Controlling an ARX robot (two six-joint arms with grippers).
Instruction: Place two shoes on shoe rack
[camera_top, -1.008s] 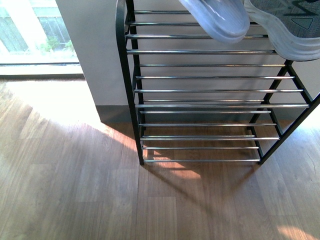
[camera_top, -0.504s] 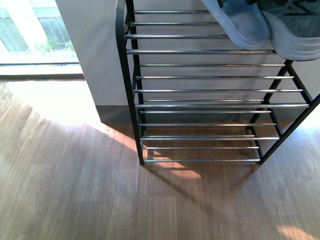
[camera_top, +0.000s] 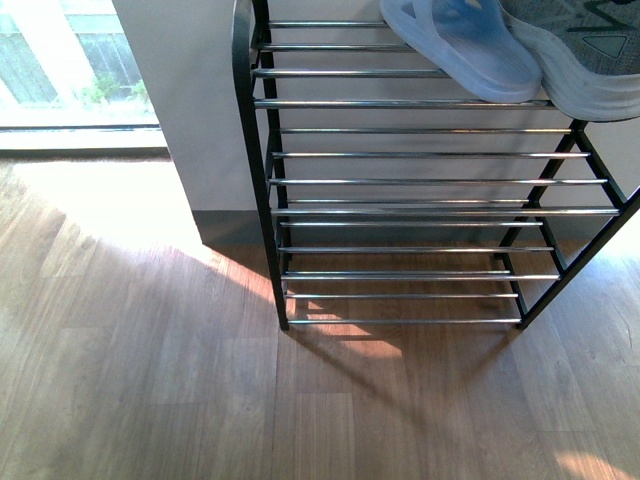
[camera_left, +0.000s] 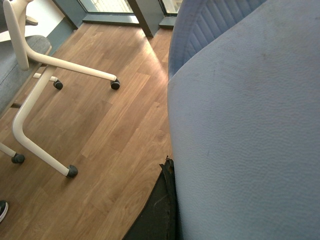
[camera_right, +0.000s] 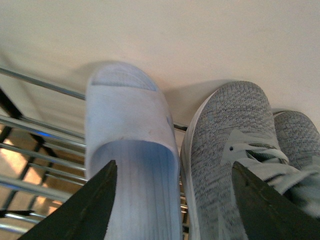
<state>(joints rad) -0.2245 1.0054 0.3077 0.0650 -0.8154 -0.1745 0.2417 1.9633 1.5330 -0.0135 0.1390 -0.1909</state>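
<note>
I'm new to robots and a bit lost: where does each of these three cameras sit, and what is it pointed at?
Front view: on the robot's body, looking down at the shoe rack and wooden floor; no arm shows.
Left wrist view: on the left arm, close against a pale blue slipper, floor beyond; a dark gripper part may show.
Right wrist view: on the right arm, between two dark open fingers, facing a slipper and grey sneakers.
Front and right wrist views share slipper, sneaker, rack.
</note>
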